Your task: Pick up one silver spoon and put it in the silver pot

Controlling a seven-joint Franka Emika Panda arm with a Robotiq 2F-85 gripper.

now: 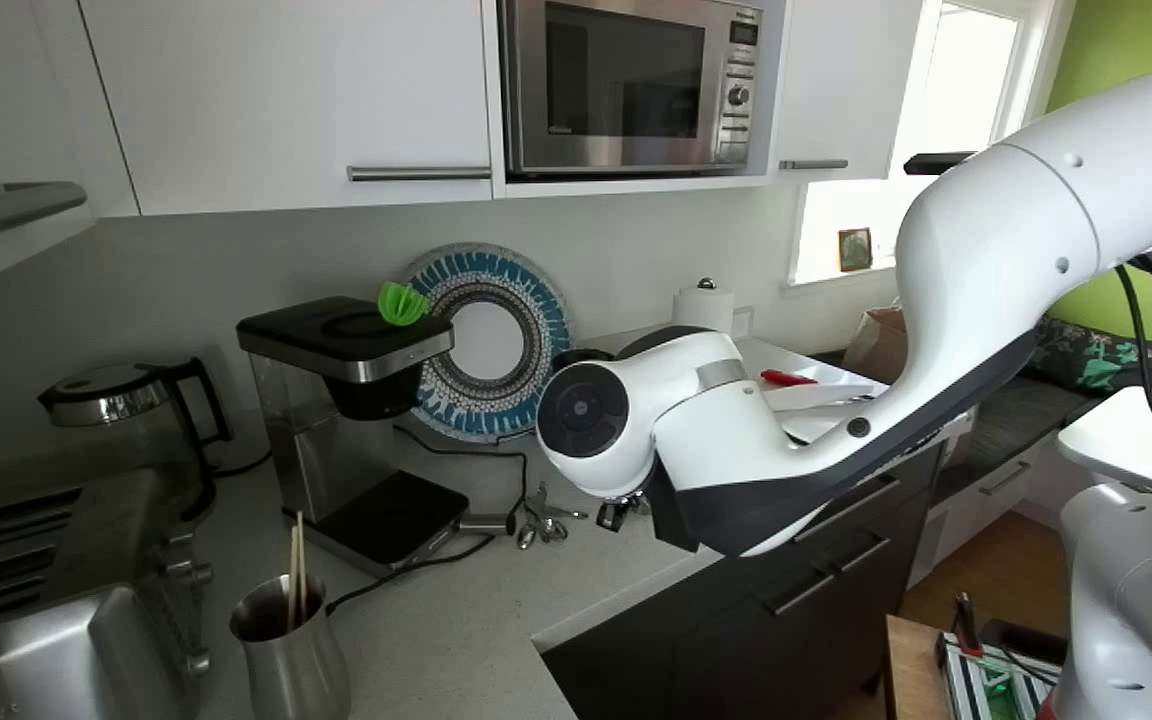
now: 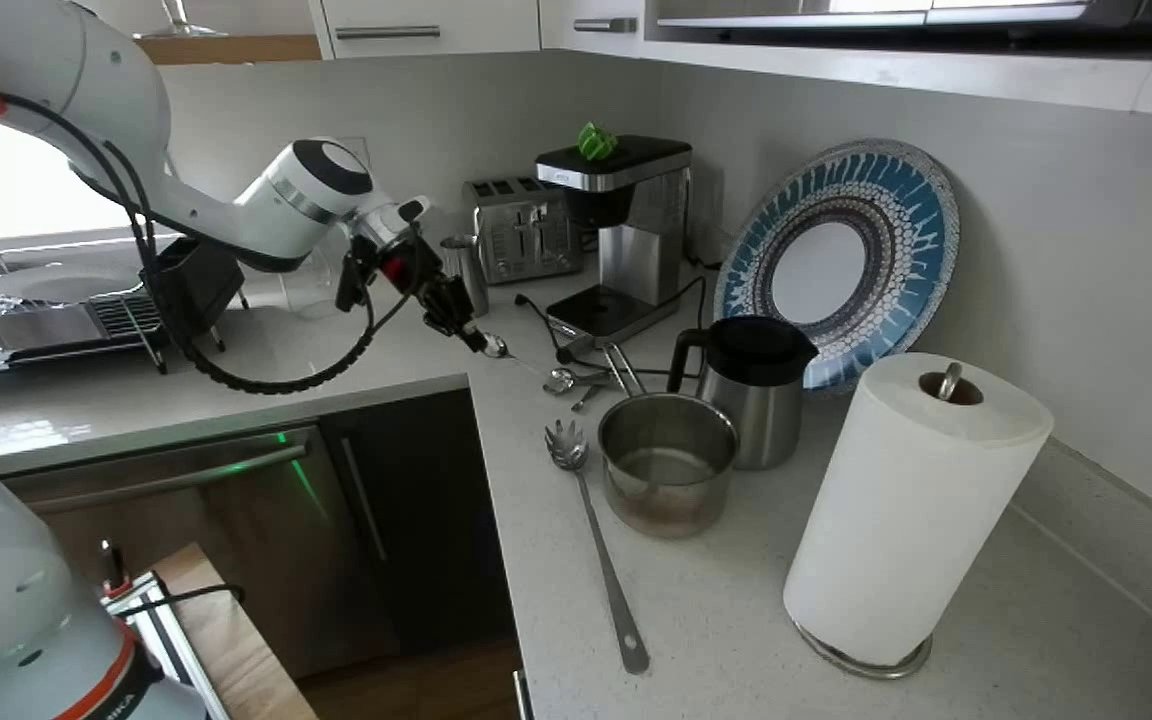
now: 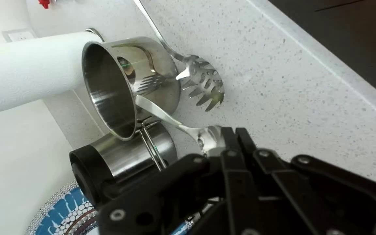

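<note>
Wrist view: can see the gripper (image 3: 235, 130) with fingers (image 3: 228, 138) drawn together, clamped on the bowl end of a silver spoon (image 3: 188, 130). Can follow the spoon's handle up and left, seeming to meet the rim of the silver pot (image 3: 157, 55) (an overlap in the picture only). Shows apart from the pot in an exterior view, held out at the gripper's tips near some loose cutlery (image 2: 561, 380). Can find the pot standing upright on the counter (image 2: 716, 610), with long handle pointing toward the coffee maker (image 2: 626, 240). Can spot a pasta ladle (image 3: 191, 65) lying just beside the pot, toothed end up close. Also see a jug (image 2: 761, 415) with a black lid just behind the pot, and a roll of paper towels (image 2: 916, 520) upright on the same counter. Can make out a big round blue plate (image 2: 911, 250) leaning against the wall (image 1: 636, 250). Can see, in an exterior view, the white arm (image 1: 996, 250) reaching in from the right of the picture, plus a metal cup (image 1: 296, 660) with wooden sticks (image 1: 293, 580) beside a toaster (image 1: 86, 640). Must leave the green thing (image 1: 402, 303) on the coffee maker unnamed (cannot tell more).
</note>
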